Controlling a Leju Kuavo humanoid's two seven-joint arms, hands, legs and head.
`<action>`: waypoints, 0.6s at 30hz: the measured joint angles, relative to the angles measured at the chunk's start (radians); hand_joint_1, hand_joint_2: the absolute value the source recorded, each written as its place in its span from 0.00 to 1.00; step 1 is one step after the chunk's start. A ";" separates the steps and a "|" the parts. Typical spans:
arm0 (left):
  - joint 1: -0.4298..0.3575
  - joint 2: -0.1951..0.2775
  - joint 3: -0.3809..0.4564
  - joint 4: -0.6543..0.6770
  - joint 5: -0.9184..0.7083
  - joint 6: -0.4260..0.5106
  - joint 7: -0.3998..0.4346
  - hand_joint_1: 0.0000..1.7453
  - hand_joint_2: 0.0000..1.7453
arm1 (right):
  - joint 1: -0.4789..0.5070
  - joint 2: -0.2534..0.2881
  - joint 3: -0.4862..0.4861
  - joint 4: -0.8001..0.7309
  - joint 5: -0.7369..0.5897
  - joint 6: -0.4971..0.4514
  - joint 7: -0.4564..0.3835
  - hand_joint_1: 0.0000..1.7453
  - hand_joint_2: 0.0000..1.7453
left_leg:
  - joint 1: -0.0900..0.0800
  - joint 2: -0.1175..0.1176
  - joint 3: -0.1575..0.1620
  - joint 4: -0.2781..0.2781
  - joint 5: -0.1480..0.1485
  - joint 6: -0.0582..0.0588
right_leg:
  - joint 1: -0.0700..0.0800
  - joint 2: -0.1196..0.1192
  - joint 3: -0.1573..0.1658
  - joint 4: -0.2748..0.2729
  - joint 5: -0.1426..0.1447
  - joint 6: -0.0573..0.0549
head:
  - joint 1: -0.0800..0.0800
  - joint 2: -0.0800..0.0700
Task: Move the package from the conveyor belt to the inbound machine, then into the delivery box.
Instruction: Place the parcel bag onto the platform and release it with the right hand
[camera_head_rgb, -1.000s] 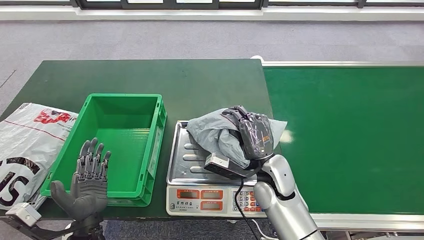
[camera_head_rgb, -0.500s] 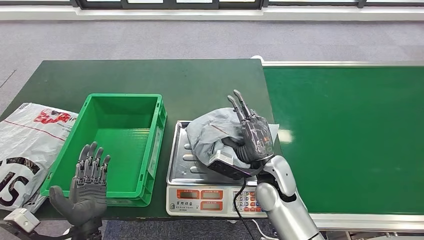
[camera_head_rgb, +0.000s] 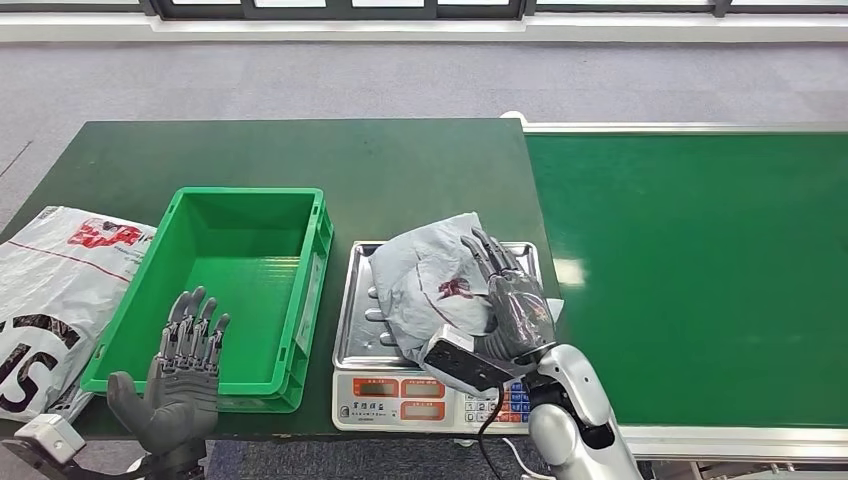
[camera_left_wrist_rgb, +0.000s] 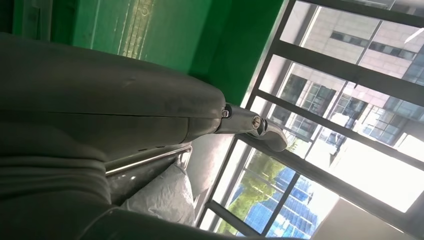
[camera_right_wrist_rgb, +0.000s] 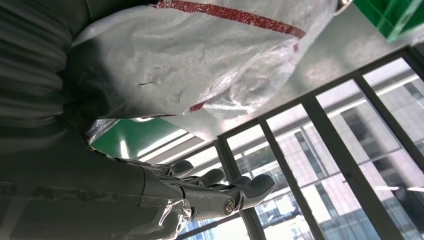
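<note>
A grey package (camera_head_rgb: 432, 285) lies crumpled on the steel pan of the weighing scale (camera_head_rgb: 360, 335) at the counter's (camera_head_rgb: 300, 150) front edge. The right hand (camera_head_rgb: 510, 300) — fingers spread, gripping nothing — rests at the package's 4 o'clock side. The left hand (camera_head_rgb: 180, 375) hovers open-fingered at the green box's (camera_head_rgb: 310, 290) 7 o'clock corner.

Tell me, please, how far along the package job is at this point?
Done: the grey package is off the conveyor belt and lies on the scale's steel pan. In hand: the right hand sits at the package's side with fingers spread, apparently not gripping it. The left hand waits open near the green box. Left: moving the package into that box, which holds nothing yet.
</note>
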 joint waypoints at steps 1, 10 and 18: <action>0.000 0.000 0.000 0.000 0.000 -0.001 0.002 0.00 0.00 | 0.007 -0.005 -0.001 -0.002 -0.003 0.005 0.002 0.00 1.00 | 0.000 0.000 0.000 0.000 0.000 0.000 | 0.000 0.000 0.000 0.000 0.000 0.000 | 0.000 0.000; 0.002 -0.004 0.001 -0.008 -0.139 0.004 0.046 0.00 0.00 | 0.102 -0.065 -0.039 -0.154 -0.041 0.033 -0.005 0.00 1.00 | -0.001 0.000 -0.001 0.000 0.000 0.000 | -0.001 0.000 0.000 0.000 0.000 0.000 | 0.000 0.000; -0.001 -0.002 -0.027 -0.017 -0.313 0.109 0.111 0.00 0.00 | 0.169 -0.110 -0.067 -0.273 -0.062 0.029 -0.020 0.00 1.00 | -0.001 0.000 -0.001 0.000 0.000 0.000 | -0.001 0.000 -0.001 0.000 0.000 0.000 | 0.000 0.000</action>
